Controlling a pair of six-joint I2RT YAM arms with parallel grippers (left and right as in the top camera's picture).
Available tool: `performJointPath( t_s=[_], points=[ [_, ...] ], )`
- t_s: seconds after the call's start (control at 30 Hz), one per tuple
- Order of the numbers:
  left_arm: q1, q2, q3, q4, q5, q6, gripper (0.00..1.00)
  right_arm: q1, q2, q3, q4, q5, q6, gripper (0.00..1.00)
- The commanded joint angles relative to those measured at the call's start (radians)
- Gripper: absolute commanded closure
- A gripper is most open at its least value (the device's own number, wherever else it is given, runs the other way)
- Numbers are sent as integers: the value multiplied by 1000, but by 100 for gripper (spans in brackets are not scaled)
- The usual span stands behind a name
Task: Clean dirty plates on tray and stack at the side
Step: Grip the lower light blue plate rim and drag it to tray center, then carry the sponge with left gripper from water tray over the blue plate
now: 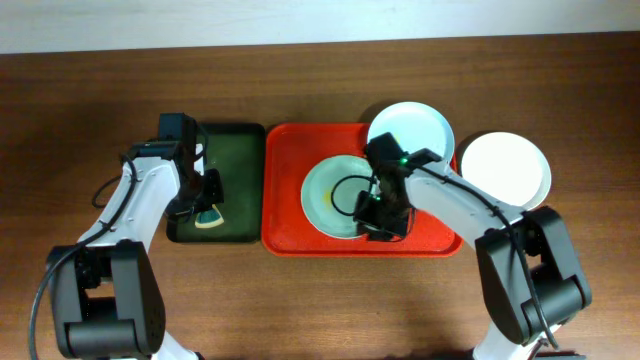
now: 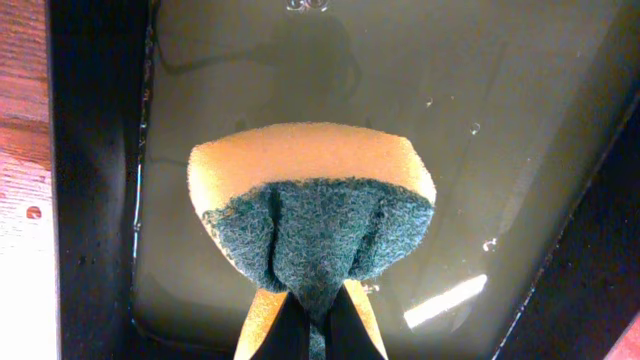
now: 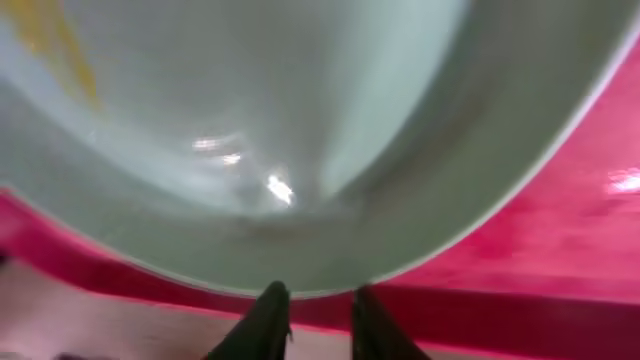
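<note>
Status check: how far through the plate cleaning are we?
Done, apparently: the white plate sits off the red tray, on the table to its right, no smear visible. In hand: left gripper pinches the sponge over the dark green tray; right gripper is at the rim of the mint plate, grip unclear. Left: mint plate shows a yellow smear; pale blue plate overlaps the tray's far corner; nothing stacked.
</note>
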Motion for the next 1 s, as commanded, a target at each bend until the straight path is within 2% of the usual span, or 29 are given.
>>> performJointPath(
  t_s=[0.0, 0.07, 0.17, 0.23, 0.27, 0.3, 0.37, 0.4, 0.43, 0.5, 0.73, 0.77, 0.83, 0.9, 0.97],
  points=[
    [-4, -3, -1, 2, 11, -10, 100, -2, 6, 11, 52, -152, 48, 86],
    [-4, -3, -1, 2, 11, -10, 100, -17, 4, 63, 10, -196, -14, 86],
    [-4, -3, -1, 2, 11, -10, 100, -51, -26, 199, -181, -170, -146, 86],
    [-4, -3, -1, 2, 11, -10, 100, -74, -55, 312, -338, -26, -185, 86],
    [-4, -3, -1, 2, 11, -9, 100, -85, -76, 383, -424, 130, -188, 85],
    [-4, -3, -1, 2, 11, -9, 100, -89, -85, 413, -457, 197, -188, 82],
    [-4, -3, -1, 2, 11, 6, 100, -96, -96, 463, -512, 328, -193, 56],
    [-4, -3, -1, 2, 11, 21, 100, -95, -96, 465, -514, 369, -225, 34],
    [-4, -4, -1, 2, 11, 21, 100, -95, -93, 465, -514, 399, -306, 32],
    [-4, -5, -1, 2, 12, 31, 100, -98, -93, 464, -529, 444, -393, 37],
    [-41, -155, -1, 39, 12, 77, 100, -229, -92, 410, -528, 504, -432, 23],
    [-41, -188, -1, 40, 21, 77, 100, -260, -92, 391, -529, 493, -447, 23],
    [-42, -246, -1, 35, 56, 77, 100, -331, -92, 317, -480, 351, -487, 19],
    [-42, -257, -1, 30, 77, 86, 100, -351, -92, 236, -412, 279, -523, 17],
    [-42, -256, 1, 31, 82, 92, 100, -350, -92, 108, -311, 255, -528, 11]
  ],
)
